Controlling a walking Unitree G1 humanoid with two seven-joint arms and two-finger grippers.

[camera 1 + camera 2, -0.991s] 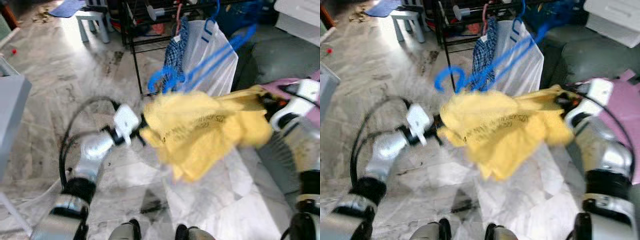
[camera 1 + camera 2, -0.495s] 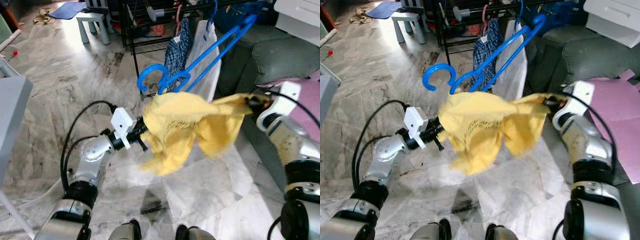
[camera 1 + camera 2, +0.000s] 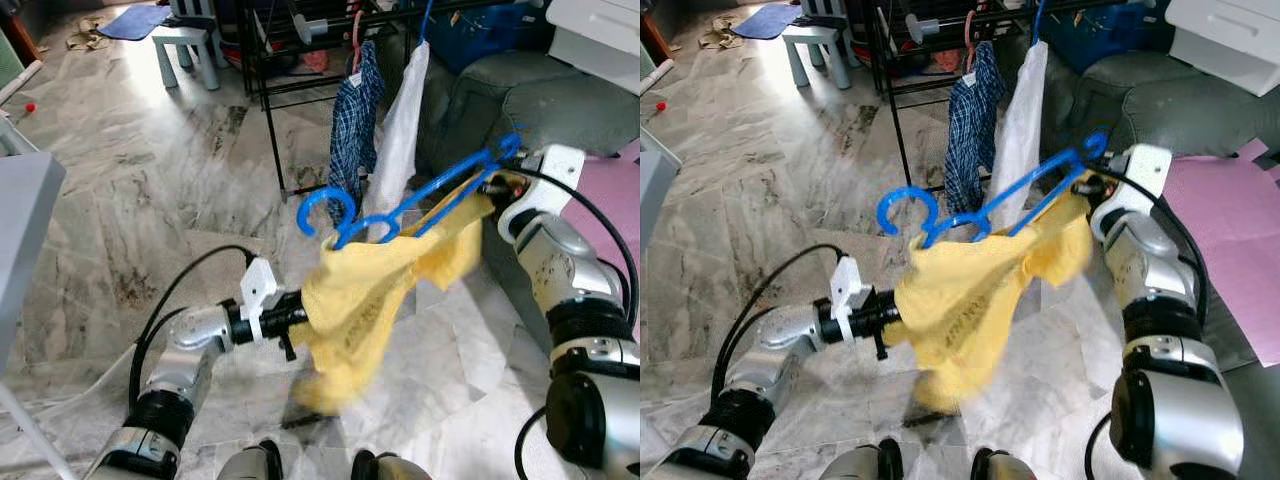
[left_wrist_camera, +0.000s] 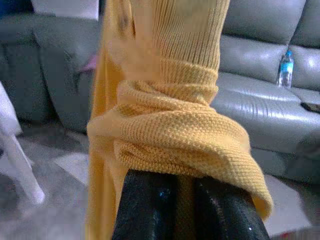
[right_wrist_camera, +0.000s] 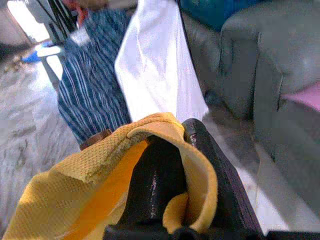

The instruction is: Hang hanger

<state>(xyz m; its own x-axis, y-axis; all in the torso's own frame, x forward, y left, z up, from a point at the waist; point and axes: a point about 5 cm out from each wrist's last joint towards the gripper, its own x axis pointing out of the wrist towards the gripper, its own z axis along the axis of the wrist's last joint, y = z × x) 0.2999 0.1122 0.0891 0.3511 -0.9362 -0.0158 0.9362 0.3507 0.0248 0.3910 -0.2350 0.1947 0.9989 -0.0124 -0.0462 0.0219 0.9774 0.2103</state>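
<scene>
Hanger [image 3: 420, 195], blue and draped with a yellow garment [image 3: 365, 300], is held aloft before the clothes rack [image 3: 300, 40], the cloth pinched by closed left gripper [image 3: 296, 318] and right gripper [image 3: 492, 186] fingers.

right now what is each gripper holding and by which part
Both hold the yellow knitted garment draped on the blue plastic hanger: the left gripper pinches its lower bunched edge, the right gripper its upper end.
</scene>
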